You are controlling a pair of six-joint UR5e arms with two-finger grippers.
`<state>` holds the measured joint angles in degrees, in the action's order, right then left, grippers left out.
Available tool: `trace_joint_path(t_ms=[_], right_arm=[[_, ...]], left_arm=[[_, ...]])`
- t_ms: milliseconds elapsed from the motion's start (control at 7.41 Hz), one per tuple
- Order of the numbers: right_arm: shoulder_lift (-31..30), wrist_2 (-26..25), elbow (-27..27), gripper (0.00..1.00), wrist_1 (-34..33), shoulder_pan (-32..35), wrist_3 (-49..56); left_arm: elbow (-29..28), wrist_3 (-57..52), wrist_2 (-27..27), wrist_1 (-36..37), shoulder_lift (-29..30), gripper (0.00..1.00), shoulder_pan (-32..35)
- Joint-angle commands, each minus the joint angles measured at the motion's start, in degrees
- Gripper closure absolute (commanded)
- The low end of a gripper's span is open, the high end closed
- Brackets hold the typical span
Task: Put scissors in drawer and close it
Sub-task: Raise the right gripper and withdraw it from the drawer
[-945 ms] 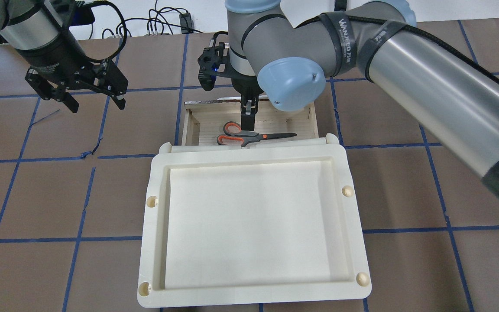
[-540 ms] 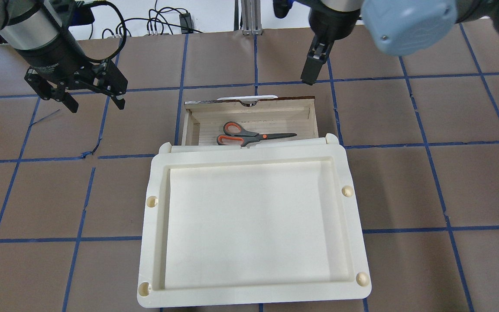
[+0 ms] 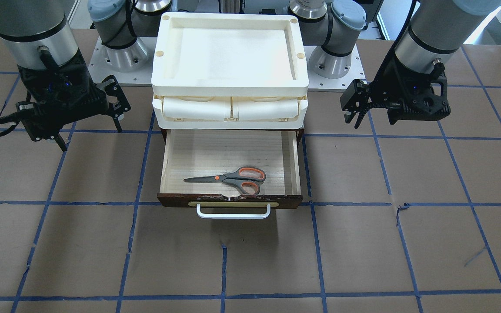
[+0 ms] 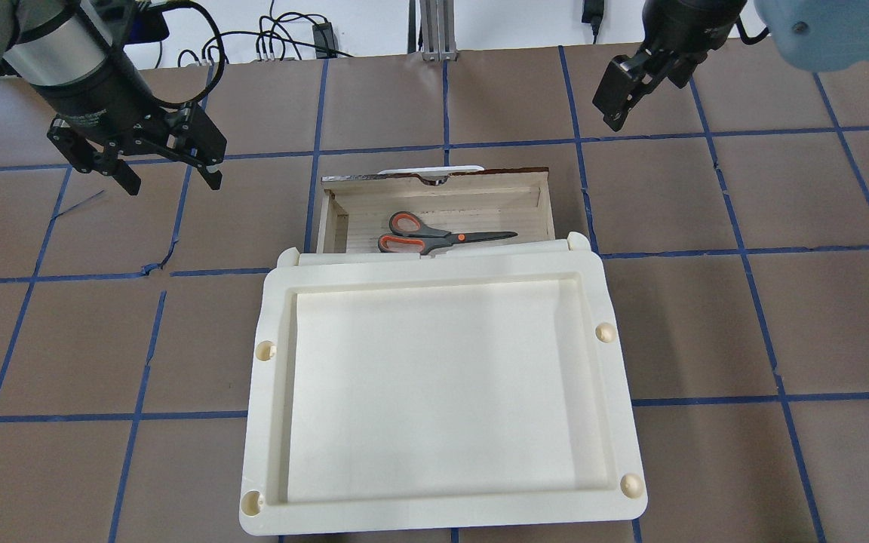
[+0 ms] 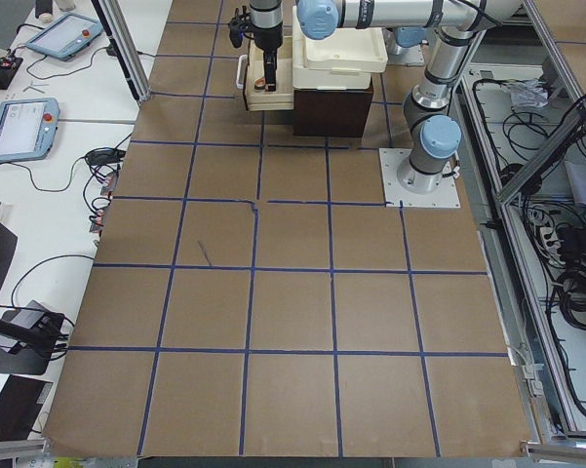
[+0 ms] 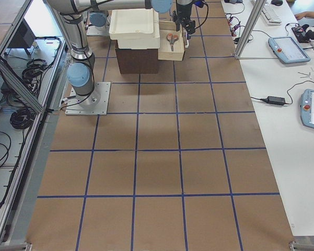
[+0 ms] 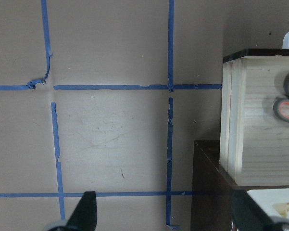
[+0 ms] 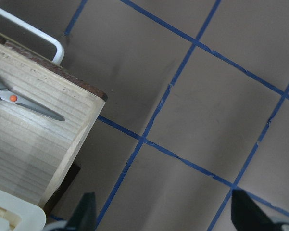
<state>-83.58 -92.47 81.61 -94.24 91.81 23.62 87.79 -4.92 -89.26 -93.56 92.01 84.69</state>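
The scissors [image 3: 237, 176] [image 4: 434, 237] lie flat inside the open drawer [image 3: 228, 200] [image 4: 480, 207], blades pointing toward the robot's right, with nothing holding them. My right gripper [image 4: 609, 113] [image 3: 89, 135] hangs open above bare table beyond the drawer's right corner; its wrist view shows the drawer corner [image 8: 38, 139] and a scissor blade [image 8: 29, 103]. My left gripper [image 4: 170, 179] [image 3: 355, 117] is open over the table left of the drawer; its wrist view shows the drawer side [image 7: 231, 110] and the scissor loops [image 7: 288, 108].
A cream plastic tray unit [image 4: 442, 377] [image 3: 228, 48] sits on the dark cabinet above the drawer. The white bar handle [image 3: 233, 213] sticks out toward the operators' side. Brown table [image 4: 706, 317] with blue tape grid surrounds it; cables lie at the far edge.
My right gripper rose from just above the scissors in the drawer and swung away to the right and far side. Scissors and drawer stayed put. The left gripper barely moved.
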Motion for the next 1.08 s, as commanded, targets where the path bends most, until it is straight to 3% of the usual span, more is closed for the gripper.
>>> trace_joint_path(t_ms=[0, 675, 945], right_arm=[[-3.1, -0.5, 1.6, 0.00, 2.8, 0.6, -15.0], [-4.7, 4.0, 2.5, 0.00, 6.8, 1.2, -28.6], [-5.0, 4.1, 2.7, 0.00, 6.4, 0.9, -27.2]], left_arm=[[0.1, 0.0, -0.2, 0.0, 0.0, 0.00, 0.0], [-0.5, 0.1, 0.0, 0.9, 0.5, 0.00, -1.0], [0.5, 0.1, -0.1, 0.8, 0.3, 0.00, -0.7]])
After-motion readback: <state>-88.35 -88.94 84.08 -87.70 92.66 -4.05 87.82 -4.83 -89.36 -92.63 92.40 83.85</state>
